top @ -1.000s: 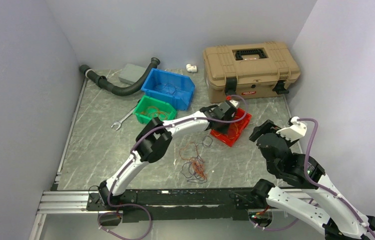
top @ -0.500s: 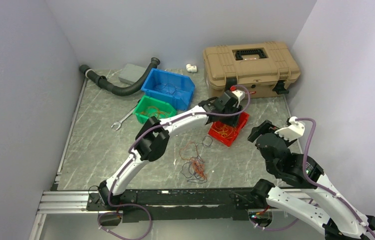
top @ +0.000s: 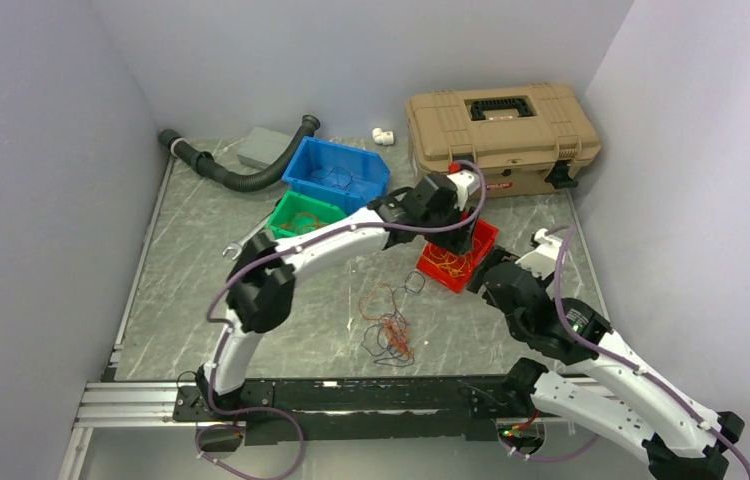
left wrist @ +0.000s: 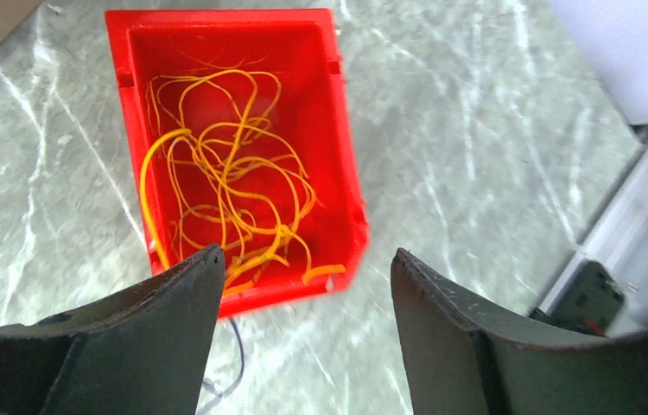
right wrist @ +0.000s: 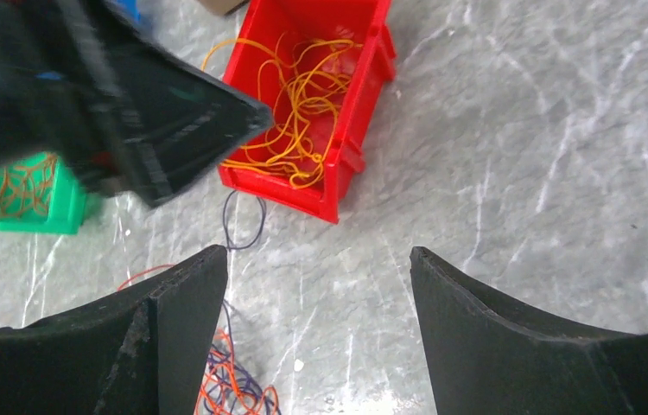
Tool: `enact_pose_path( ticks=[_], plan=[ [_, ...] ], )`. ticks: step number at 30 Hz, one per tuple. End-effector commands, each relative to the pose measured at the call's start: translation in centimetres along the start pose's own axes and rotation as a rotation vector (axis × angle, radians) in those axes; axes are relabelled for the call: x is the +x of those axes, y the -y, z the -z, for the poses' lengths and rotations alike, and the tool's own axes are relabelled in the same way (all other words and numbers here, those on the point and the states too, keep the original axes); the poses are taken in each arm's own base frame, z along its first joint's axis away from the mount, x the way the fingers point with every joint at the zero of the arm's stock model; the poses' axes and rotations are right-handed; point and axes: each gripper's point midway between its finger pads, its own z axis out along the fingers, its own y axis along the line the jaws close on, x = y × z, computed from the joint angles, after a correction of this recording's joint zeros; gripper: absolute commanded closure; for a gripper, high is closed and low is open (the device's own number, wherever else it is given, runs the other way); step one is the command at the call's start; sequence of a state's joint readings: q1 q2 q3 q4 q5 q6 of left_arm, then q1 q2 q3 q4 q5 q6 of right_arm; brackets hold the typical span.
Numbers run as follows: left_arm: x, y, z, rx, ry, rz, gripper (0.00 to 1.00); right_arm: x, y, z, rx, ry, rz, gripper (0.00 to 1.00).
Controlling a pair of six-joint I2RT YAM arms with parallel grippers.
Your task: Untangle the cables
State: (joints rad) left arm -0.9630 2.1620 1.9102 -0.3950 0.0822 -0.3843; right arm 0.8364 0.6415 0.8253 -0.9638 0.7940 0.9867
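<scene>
A loose tangle of orange, red and dark purple cables (top: 389, 330) lies on the table in front of the arms. Yellow cables (left wrist: 225, 190) fill the red bin (left wrist: 225, 17). My left gripper (left wrist: 308, 252) hovers open above that bin's near end, nothing between its fingers; from above the left gripper (top: 463, 225) hangs over the bin (top: 456, 258). My right gripper (right wrist: 318, 252) is open over bare table, just right of the red bin (right wrist: 364, 78). A single dark purple loop (right wrist: 243, 220) lies just below the bin.
A green bin (top: 306, 215) holds orange wires, a blue bin (top: 336, 175) dark ones. Behind stand a tan toolbox (top: 501, 130), a black corrugated hose (top: 241, 175) and a grey box (top: 263, 148). A wrench (top: 241, 245) lies left of the green bin.
My left gripper has opened and drawn up and back over the red bin. The right arm has swung left toward the bin and the tangle, still open.
</scene>
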Motion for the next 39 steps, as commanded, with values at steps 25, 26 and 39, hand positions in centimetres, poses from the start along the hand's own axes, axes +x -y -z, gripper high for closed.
enact_pose_path(
  ticks=[25, 26, 39],
  plan=[
    [12.9, -10.0, 16.2, -0.172, -0.035, 0.201, 0.2, 15.7, -14.0, -4.7, -0.488, -0.475, 0.328, 0.27],
    [13.2, -10.1, 15.9, -0.166, -0.037, 0.2, 0.22, 15.1, -13.8, -5.2, -0.443, -0.452, 0.298, 0.27],
    [14.7, -9.5, 14.3, -0.061, 0.005, 0.155, 0.33, 14.6, -10.6, -6.7, -0.121, -0.403, -0.171, 0.3]
  ],
)
